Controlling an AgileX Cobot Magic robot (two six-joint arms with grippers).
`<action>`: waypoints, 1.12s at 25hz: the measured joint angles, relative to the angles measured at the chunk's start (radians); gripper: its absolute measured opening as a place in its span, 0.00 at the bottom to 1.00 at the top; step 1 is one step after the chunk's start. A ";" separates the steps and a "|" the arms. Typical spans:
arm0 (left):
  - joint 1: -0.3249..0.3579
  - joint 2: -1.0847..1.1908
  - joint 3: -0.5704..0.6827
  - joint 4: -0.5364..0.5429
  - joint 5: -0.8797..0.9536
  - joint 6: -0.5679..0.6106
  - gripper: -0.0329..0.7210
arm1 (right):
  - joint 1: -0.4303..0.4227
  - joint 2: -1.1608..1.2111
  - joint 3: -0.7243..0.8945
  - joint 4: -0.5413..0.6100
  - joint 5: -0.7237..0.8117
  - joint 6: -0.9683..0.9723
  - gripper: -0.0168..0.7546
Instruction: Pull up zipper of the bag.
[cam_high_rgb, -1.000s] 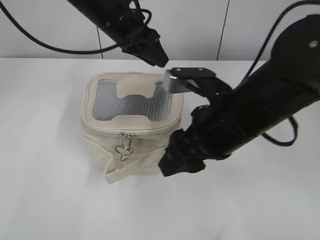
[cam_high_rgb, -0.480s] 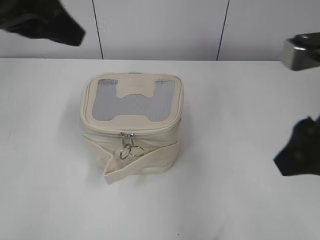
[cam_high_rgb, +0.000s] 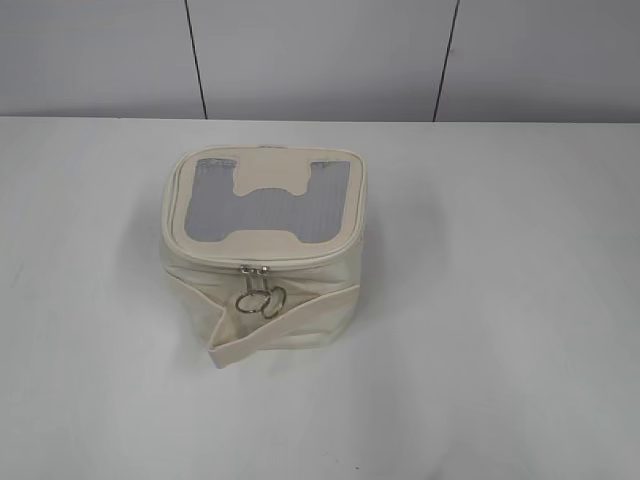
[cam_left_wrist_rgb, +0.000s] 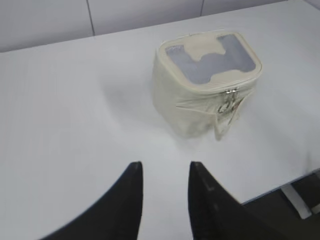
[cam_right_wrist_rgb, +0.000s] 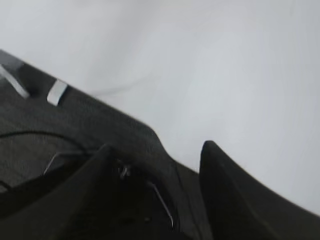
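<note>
Cream bag (cam_high_rgb: 262, 262) sits zipped on the table (cam_high_rgb: 480, 300) (both pincers apart, well clear).

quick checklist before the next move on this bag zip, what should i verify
1. The bag stands upright on the table: ok.
2. The zipper sliders meet at the front, rings hanging: ok.
3. The lid seam looks closed along the front: ok; the back: cannot tell.
4. The left gripper is open, clear of the bag: ok.
5. The right gripper is open, holding nothing: ok.
6. Either gripper near the rings: not ok.
</note>
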 joint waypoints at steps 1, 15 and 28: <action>0.000 -0.062 0.013 0.018 0.038 -0.003 0.36 | 0.000 -0.069 0.000 -0.007 0.000 0.000 0.57; 0.017 -0.251 0.251 -0.033 -0.073 0.039 0.36 | 0.000 -0.368 0.069 -0.077 -0.050 0.000 0.57; 0.017 -0.251 0.261 -0.043 -0.087 0.065 0.36 | 0.000 -0.368 0.077 -0.072 -0.067 0.000 0.57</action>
